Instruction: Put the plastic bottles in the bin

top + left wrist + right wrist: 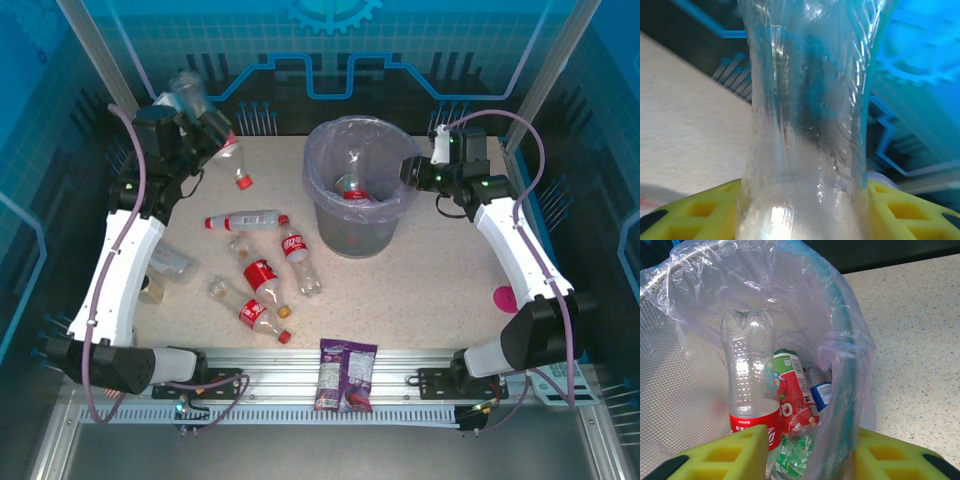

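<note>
My left gripper (203, 118) is raised over the table's far left corner, shut on a clear unlabelled plastic bottle (810, 125) that stands between its yellow fingers (700, 210). A red-capped bottle (233, 162) lies just below it. Several more plastic bottles lie on the left half of the table, among them a red-labelled one (248, 220) and another (262, 276). The grey bin (358, 225) with its lilac bag stands in the middle. My right gripper (412, 172) is shut on the bin's right rim (837, 390). Inside the bin are a red-labelled bottle (747, 375) and others.
A purple snack packet (345, 375) lies at the near edge of the table, between the arm bases. A pink round spot (505, 298) shows on the table at the right, beside the right arm. The blue enclosure walls stand close behind the raised left gripper.
</note>
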Tool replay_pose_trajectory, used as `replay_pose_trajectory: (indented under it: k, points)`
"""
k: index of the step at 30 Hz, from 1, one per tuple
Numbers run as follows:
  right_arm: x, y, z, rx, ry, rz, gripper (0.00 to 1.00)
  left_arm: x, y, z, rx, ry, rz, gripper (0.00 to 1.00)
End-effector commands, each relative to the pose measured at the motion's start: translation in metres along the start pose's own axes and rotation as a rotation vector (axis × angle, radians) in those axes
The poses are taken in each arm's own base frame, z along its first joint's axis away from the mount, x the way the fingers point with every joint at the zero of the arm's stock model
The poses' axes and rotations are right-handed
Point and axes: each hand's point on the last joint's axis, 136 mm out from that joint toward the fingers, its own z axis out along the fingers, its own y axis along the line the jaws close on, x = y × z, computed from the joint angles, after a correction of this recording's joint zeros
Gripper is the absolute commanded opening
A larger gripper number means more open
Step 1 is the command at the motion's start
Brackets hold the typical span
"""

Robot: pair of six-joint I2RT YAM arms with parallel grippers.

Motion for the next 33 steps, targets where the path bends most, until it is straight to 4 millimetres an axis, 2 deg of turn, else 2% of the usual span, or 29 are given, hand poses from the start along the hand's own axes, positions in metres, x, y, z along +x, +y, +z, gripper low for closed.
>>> replay_pose_trajectory:
  k: [1, 4, 9, 17, 23, 30, 33]
  points:
    - [0.013, 0.017, 0.001, -0.079, 0.037, 0.008, 0.41, 0.014, -0.052, 0.0, 0.122, 0.054, 0.099, 0.32]
    - [0.012, 0.021, 0.0, -0.101, 0.03, 0.021, 0.4, 0.033, -0.097, 0.006, 0.216, 0.097, 0.153, 0.3]
    - [0.013, 0.023, -0.001, -0.107, 0.027, 0.028, 0.4, 0.083, -0.145, 0.036, 0.293, 0.225, 0.223, 0.28]
    - [0.011, 0.025, -0.004, -0.106, 0.018, 0.034, 0.4, 0.165, -0.181, 0.094, 0.356, 0.404, 0.302, 0.29]
    - [0.01, 0.025, -0.007, -0.095, 0.013, 0.025, 0.4, 0.208, -0.171, 0.12, 0.332, 0.499, 0.342, 0.31]
    - [0.009, 0.024, -0.005, -0.093, 0.014, 0.02, 0.4, 0.268, -0.145, 0.124, 0.313, 0.633, 0.378, 0.35]
    - [0.008, 0.024, -0.004, -0.092, 0.015, 0.021, 0.4, 0.288, -0.131, 0.128, 0.293, 0.676, 0.36, 0.36]
